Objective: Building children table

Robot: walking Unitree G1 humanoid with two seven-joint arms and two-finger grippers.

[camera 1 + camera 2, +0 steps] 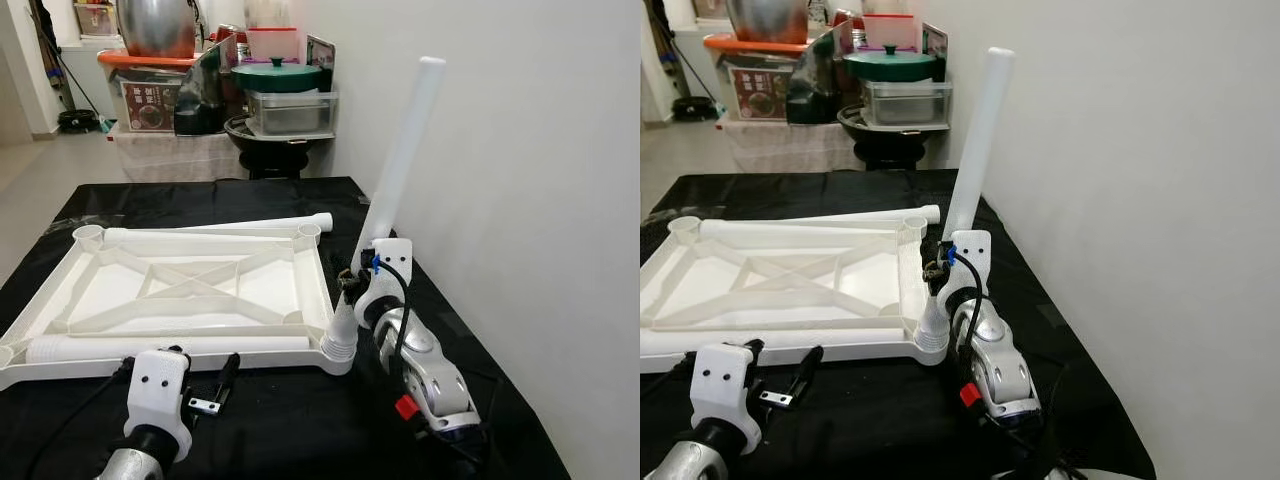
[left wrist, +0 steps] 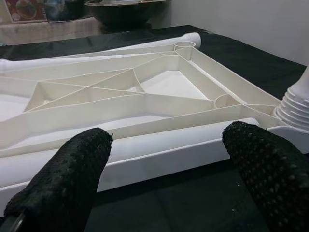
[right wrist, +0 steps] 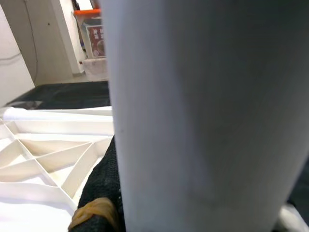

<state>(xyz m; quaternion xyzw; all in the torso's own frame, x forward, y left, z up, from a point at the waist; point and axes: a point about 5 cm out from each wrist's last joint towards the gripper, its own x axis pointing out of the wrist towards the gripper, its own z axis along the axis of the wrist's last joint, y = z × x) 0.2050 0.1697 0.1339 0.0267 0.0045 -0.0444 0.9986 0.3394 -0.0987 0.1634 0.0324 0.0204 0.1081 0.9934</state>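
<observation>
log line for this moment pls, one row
stage: leg fitting | right end effector: shut on leg, upright in tabletop near right corner socket | left end effector: open, at near edge | two legs lying on tabletop

The right arm [image 1: 425, 372] is a chain of rounded, polished silver segments, with a small red tab [image 1: 405, 407] on its side near the lower joint. A black cable [image 1: 400, 318] loops along it up to a white, boxy wrist housing [image 1: 385, 262], where a dab of blue (a connector or clip, too small to tell) sits at the cable's end. The left arm [image 1: 125, 465] ends in the same kind of white housing [image 1: 158, 390], marked by two small dark screw holes and fed by a black cable. A small silver bracket [image 1: 204, 405] sits beside it. The left gripper [image 2: 164, 169] has thick black fingers [image 2: 63, 181] covered in a fine dotted texture.
</observation>
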